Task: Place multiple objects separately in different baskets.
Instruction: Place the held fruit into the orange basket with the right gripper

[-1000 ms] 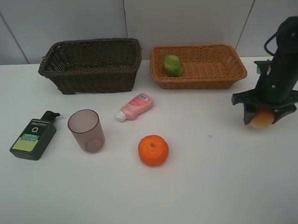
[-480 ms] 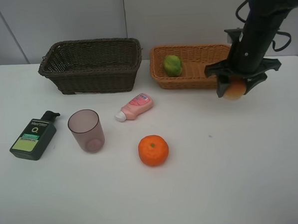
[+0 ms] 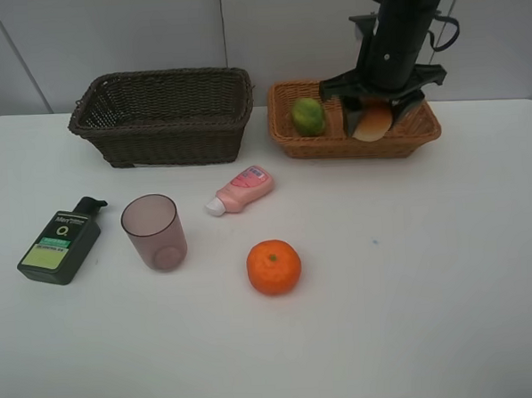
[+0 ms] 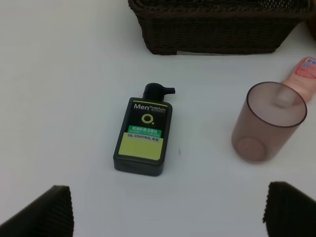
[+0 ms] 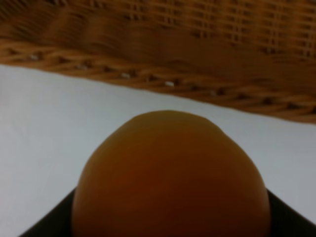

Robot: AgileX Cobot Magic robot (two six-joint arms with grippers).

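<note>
My right gripper (image 3: 375, 116) is shut on the red-orange peach-like fruit (image 3: 374, 124) and holds it over the front part of the light orange-tan basket (image 3: 423, 128). The fruit fills the right wrist view (image 5: 170, 177), with the basket's weave (image 5: 197, 29) beyond it. A green round fruit (image 3: 308, 116) lies in that basket. The dark brown basket (image 3: 163, 115) holds nothing that I can see. On the table lie the orange (image 3: 273, 266), pink bottle (image 3: 240, 190), mauve cup (image 3: 153, 232) and dark green pump bottle (image 3: 60, 244). My left gripper (image 4: 168, 217) is open above the pump bottle (image 4: 143, 138) and cup (image 4: 269, 121).
The white table (image 3: 413, 280) has a wall close behind the baskets. The right arm (image 3: 400, 31) stands tall over the light basket. The left wrist view also shows the dark basket (image 4: 217, 29) and the pink bottle's end (image 4: 303, 74).
My right gripper has carried the peach-like fruit up and to the left, from the table's right side to over the light basket. Nothing else has moved.
</note>
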